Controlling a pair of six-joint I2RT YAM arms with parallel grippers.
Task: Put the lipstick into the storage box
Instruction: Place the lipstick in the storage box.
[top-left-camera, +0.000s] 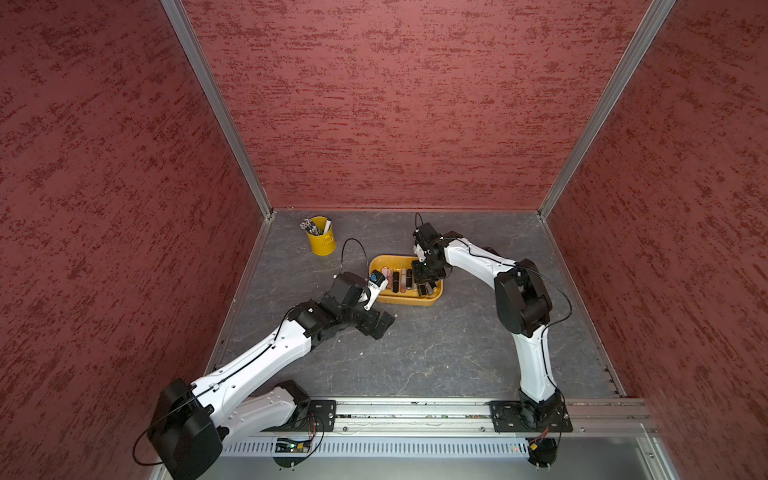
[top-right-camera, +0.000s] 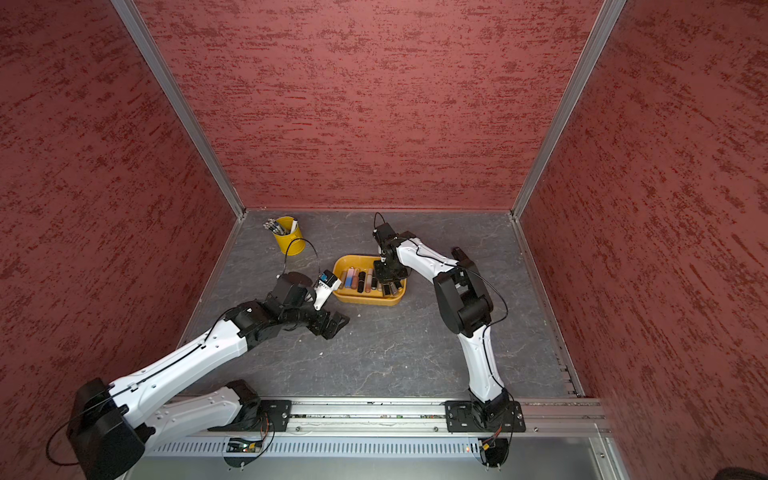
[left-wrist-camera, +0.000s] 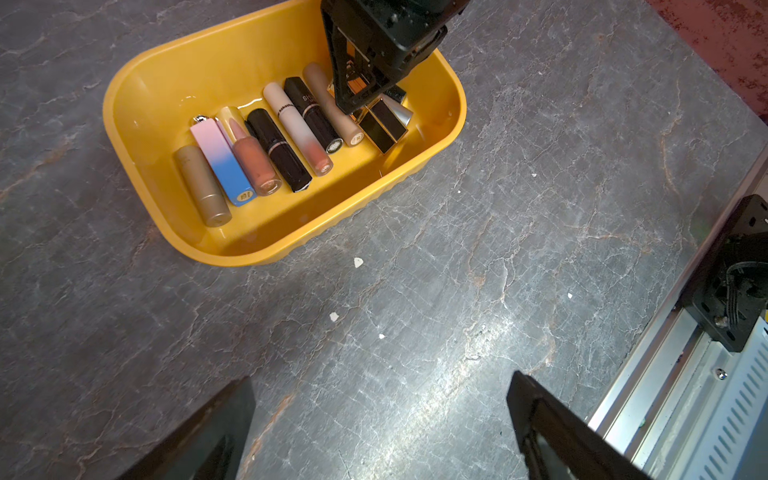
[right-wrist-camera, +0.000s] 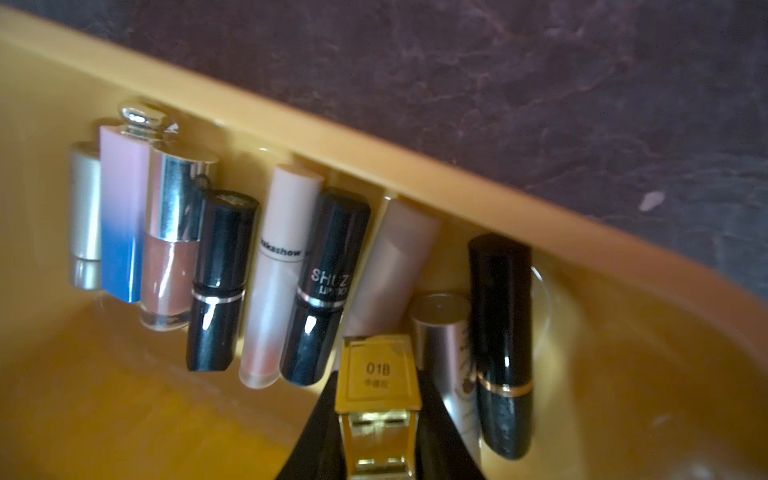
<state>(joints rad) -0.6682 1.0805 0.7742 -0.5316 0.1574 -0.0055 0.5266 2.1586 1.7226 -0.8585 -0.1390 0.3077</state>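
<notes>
Lipsticks in storage box

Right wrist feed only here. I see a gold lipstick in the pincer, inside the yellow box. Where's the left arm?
Observer: The left pincer is wide open and empty. It hangs over bare table on the robot's side of the storage box, not touching it.
Operator: How deep is the right one?
Observer: The right pincer, gripping the gold lipstick, reaches down into the box at the end of the row of lipsticks.
Operator: Anything else out there?
Observer: A yellow bucket of pens stands upright near the far left corner, apart from the box.
</notes>
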